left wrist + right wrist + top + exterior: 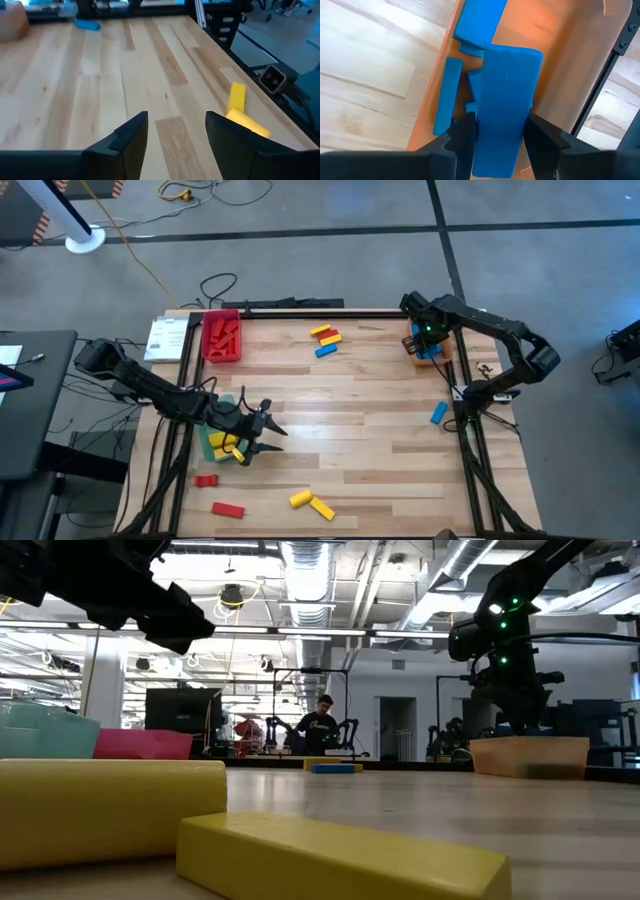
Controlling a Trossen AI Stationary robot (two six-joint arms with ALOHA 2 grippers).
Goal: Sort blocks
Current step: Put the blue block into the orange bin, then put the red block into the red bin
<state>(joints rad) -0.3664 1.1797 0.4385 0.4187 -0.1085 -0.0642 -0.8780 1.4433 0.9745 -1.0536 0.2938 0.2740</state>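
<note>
You can't see most of the orange tray (441,356) from above: the right gripper (428,340) covers it. The left gripper (262,430) hides part of the green tray (212,442). In the right wrist view the blue block (503,107) runs off the frame between the fingers (461,137). The person (318,729) in the room behind is plain to see in the low view.
</note>
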